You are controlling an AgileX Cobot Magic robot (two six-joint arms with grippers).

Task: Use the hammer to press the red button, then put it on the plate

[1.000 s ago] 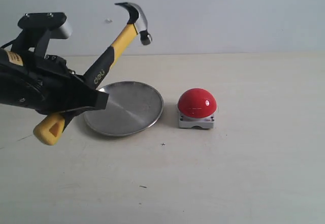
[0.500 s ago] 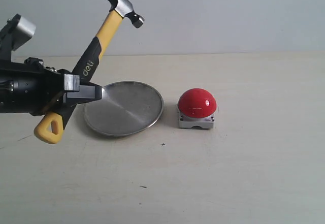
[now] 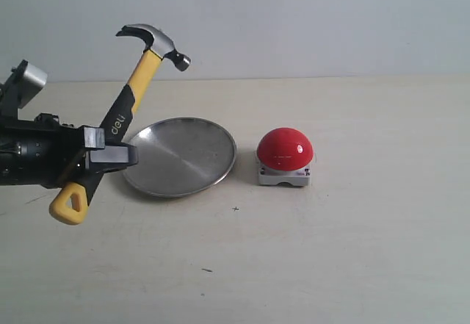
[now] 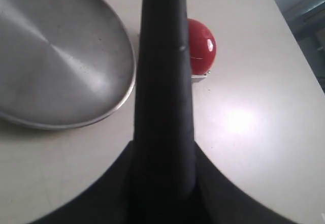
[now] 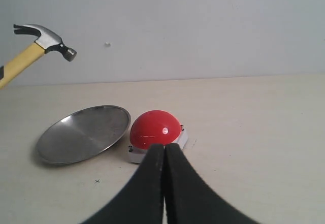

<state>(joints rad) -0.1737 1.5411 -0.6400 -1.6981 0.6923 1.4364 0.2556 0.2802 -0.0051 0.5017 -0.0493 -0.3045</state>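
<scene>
My left gripper point(image 3: 110, 155) is shut on the black grip of the hammer point(image 3: 131, 92), holding it in the air at the left, tilted, its silver head point(image 3: 158, 43) up and its yellow looped end point(image 3: 70, 203) low. In the left wrist view the hammer handle point(image 4: 163, 82) fills the middle as a dark bar. The silver plate point(image 3: 180, 156) lies just right of that gripper. The red button point(image 3: 285, 150) sits on its grey base right of the plate. My right gripper point(image 5: 164, 150) is shut and empty, its tips in front of the red button point(image 5: 155, 128).
A pale table point(image 3: 352, 250) carries everything, with a plain light wall point(image 3: 330, 23) behind it. A small dark mark point(image 3: 235, 209) shows on the table in front of the plate.
The left arm has drawn back to the left with the hammer, whose head has swung left and stands steeper. The plate and button have not moved.
</scene>
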